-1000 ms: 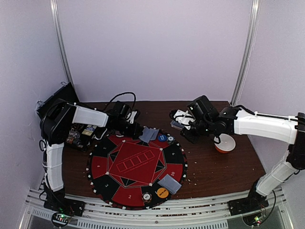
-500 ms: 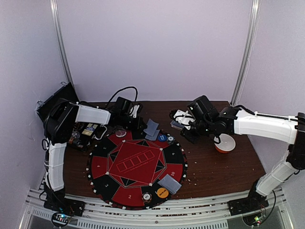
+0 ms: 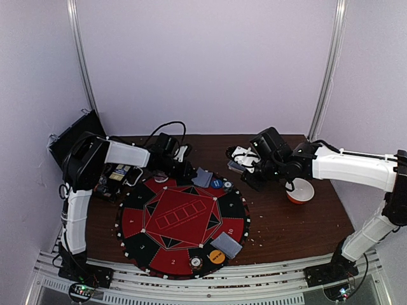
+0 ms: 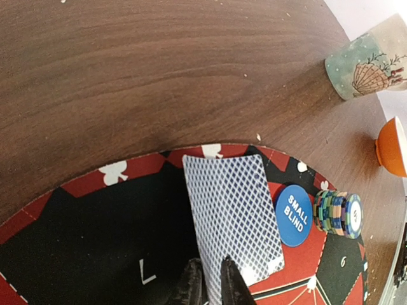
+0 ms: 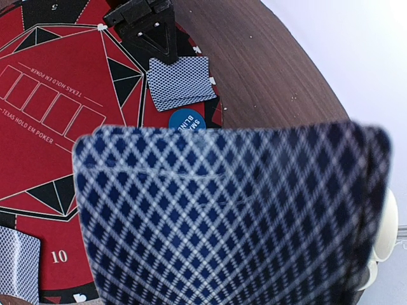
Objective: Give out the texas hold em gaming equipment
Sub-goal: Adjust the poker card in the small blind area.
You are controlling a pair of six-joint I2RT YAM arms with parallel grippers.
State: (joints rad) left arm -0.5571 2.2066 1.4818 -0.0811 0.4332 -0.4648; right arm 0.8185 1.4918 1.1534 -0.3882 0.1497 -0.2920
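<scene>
**A:** We're looking at the left gripper (image 4: 211,286) down at the far rim of the mat (image 4: 82,254). Its jaws are standing only a slit apart, right at the near edge of a face-down card (image 4: 232,216).

**B:** And we're not able to tell whether those tips are pinching that edge or just clear of it. The card itself is lying flat on the mat, just beside the Small Blind button (image 4: 294,215), with the chip stack (image 4: 337,213) just beyond that.

**A:** Across the way, the right gripper (image 3: 248,170) is hanging off the mat's far right side. It's clamped on the deck (image 5: 222,216), whose patterned back is filling its wrist view.

**B:** Here's the danger as we're judging it. If a pad is catching that edge when the left arm lifts, the card is going to drag, tip up, maybe flash its face, or slide onto the button.

**A:** Or we're nudging the chips. That stack is tall and close, and one sideways swing could be toppling it.

**B:** We're also watching the deck. That's a thick bundle in a two-finger grip, so with any slack, cards could be fanning out or dropping onto the wood near the mug (image 4: 365,60).

**A:** And with a dealt pile (image 3: 226,244) already sitting at a near seat, we're needing single cards peeled off. Two sticking together is throwing the count off.
</scene>
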